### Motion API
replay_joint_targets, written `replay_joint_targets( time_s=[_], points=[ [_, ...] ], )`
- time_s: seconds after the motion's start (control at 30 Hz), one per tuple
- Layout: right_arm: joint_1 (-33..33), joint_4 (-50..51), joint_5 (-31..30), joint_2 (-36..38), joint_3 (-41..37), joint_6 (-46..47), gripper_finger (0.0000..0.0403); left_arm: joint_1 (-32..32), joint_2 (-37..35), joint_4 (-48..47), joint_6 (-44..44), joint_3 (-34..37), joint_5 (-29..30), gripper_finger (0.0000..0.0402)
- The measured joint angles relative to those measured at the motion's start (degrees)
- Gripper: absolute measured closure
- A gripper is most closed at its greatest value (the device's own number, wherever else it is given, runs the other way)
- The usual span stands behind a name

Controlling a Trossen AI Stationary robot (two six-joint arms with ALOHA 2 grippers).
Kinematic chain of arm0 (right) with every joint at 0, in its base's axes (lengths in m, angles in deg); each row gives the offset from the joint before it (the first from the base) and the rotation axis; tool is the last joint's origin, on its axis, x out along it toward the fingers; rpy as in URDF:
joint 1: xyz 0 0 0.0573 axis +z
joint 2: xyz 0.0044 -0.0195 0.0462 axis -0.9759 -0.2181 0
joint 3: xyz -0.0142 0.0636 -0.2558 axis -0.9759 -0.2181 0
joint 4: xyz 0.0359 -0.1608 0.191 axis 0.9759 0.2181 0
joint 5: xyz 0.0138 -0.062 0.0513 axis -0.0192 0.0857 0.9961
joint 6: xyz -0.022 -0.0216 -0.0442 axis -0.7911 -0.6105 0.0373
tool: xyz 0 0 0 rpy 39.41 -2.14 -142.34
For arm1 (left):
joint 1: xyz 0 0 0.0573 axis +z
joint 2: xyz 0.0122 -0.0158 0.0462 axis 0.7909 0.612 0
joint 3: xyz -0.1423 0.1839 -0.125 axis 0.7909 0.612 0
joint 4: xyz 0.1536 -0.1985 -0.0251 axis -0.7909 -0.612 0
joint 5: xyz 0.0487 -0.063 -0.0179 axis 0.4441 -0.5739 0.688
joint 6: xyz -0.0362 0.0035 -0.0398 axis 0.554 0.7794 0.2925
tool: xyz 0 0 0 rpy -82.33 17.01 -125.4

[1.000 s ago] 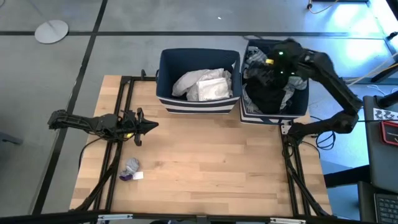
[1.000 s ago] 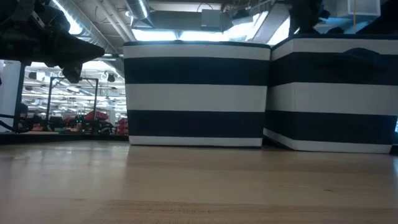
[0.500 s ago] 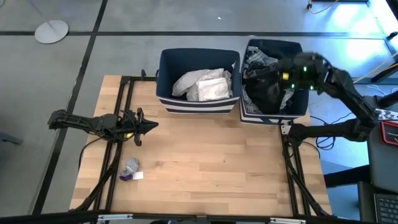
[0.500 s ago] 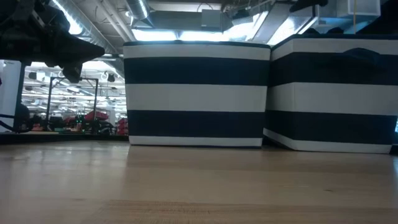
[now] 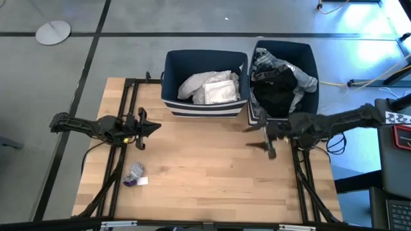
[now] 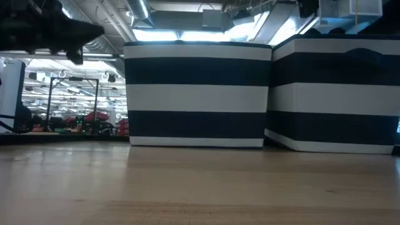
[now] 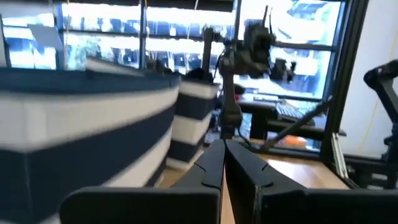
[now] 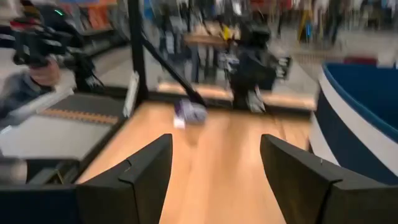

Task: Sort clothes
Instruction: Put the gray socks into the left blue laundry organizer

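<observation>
Right gripper hangs jaws apart and empty, just in front of the dark-clothes bin; left gripper pinched closed, empty; small grey garment too blurred for labels

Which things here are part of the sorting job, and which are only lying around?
Part of the job:
- white pieces in the left bin
- black and grey clothes in the right bin
- small grey garment left on the table

Not part of it:
- grey disc on the floor
</observation>
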Motion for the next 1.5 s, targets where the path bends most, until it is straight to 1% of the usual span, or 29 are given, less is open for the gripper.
replay_joint_targets(
  time_s=[0.1, 0.17, 0.23, 0.3, 0.43, 0.5, 0.57, 0.6, 0.67, 0.77, 0.83, 0.93, 1.07, 1.2, 1.37, 1.5],
  points=[
    [4.44, -12.01, -3.16, -2.07, -5.78, -3.86, 0.0157, 0.04, 1.49, -0.25, -2.33, -3.3, -0.02, 0.0398],
    [6.1, -18.22, -4.55, -4.14, -8.47, -6.76, 0.0157, -0.06, 3.75, -2.75, -3.13, -7.02, 0.0, 0.0398],
    [6.9, -23.41, -5.74, -6.12, -10.39, -9.3, 0.0157, -0.09, 7.54, -5.9, -3.45, -11.4, 0.0, 0.0398],
    [6.93, -26.56, -6.72, -8.35, -10.94, -10.69, 0.0157, -0.1, 12.7, -9.89, -3.27, -16.45, 0.0, 0.0398],
    [6.91, -27.7, -7.39, -10.61, -10.55, -11.05, 0.0157, -1.31, 26.08, -19.55, 0.31, -28.07, -0.02, 0.04],
    [6.91, -27.57, -7.39, -10.94, -10.46, -11.02, 0.0157, -3.41, 32.92, -24.18, 2.91, -33.55, -2.21, 0.04],
    [6.91, -26.54, -7.15, -10.98, -10.46, -9.81, 0.0157, -7.1, 38.75, -27.09, 3.69, -37.81, -5.12, 0.04],
    [6.91, -25.75, -6.75, -10.98, -10.46, -8.52, 0.0157, -9.15, 41.29, -28.19, 4.18, -39.72, -5.57, 0.04],
    [6.92, -23.85, -5.55, -10.98, -10.46, -6.42, 0.0157, -13.08, 45.93, -31.26, 6.25, -43.24, -5.28, 0.04],
    [6.93, -22.45, -4.7, -10.98, -10.46, -4.92, 0.0157, -18.64, 51.93, -37.26, 13.25, -47.41, -3.63, 0.04],
    [6.93, -22.24, -4.68, -10.98, -10.46, -4.31, 0.0157, -22.28, 55.25, -41.02, 18.98, -49.09, -2.53, 0.04],
    [6.93, -22.24, -4.66, -10.98, -10.46, -4.18, 0.0157, -26.81, 59.42, -43.58, 24.04, -49.78, -0.38, 0.04],
    [6.92, -22.67, -5.84, -10.98, -10.46, -4.3, 0.0157, -29.61, 64.42, -46.57, 29.73, -49.7, -0.03, 0.04],
    [6.89, -24.25, -7.41, -10.98, -10.46, -5.13, 0.0157, -29.86, 68.55, -44.46, 29.72, -49.7, -0.03, 0.04],
    [6.89, -24.0, -7.66, -10.98, -10.46, -6.53, 0.0157, -28.37, 72.52, -40.84, 29.85, -49.7, 0.02, 0.04],
    [6.89, -23.27, -8.31, -10.98, -10.46, -6.93, 0.0157, -27.17, 73.14, -44.87, 37.47, -49.7, -0.64, 0.0392]
  ],
)
